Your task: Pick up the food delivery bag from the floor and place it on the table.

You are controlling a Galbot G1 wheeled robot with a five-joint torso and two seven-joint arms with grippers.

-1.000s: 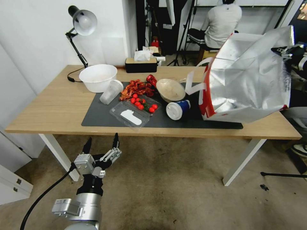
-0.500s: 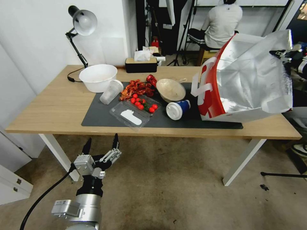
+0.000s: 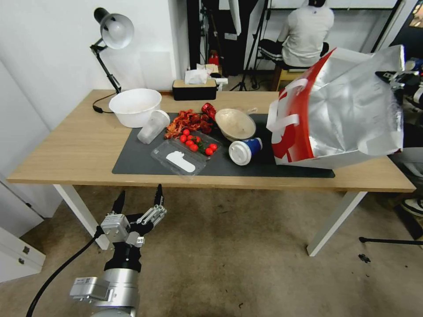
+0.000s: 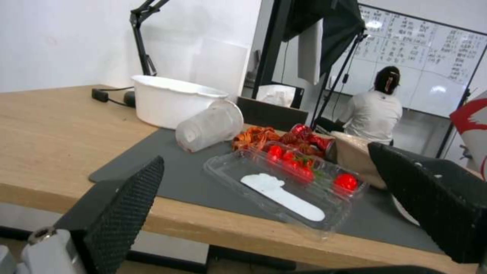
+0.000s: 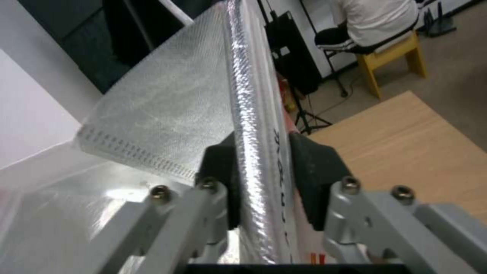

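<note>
Bag held at the right end of the table.

In the head view we saw the bag tilted on the table, its base on the mat beside a cup; our right gripper was at its top edge and our left gripper hung low before the table, fingers spread. In the left wrist view we saw a clear tray between its spread fingers. In the right wrist view our right gripper was starting to open around the bag's rim.

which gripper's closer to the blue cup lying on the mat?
Hard to call. The left gripper hangs open below the table edge, off to the blue cup's left. The right gripper is up high, starting to open around the food delivery bag rim.
</note>
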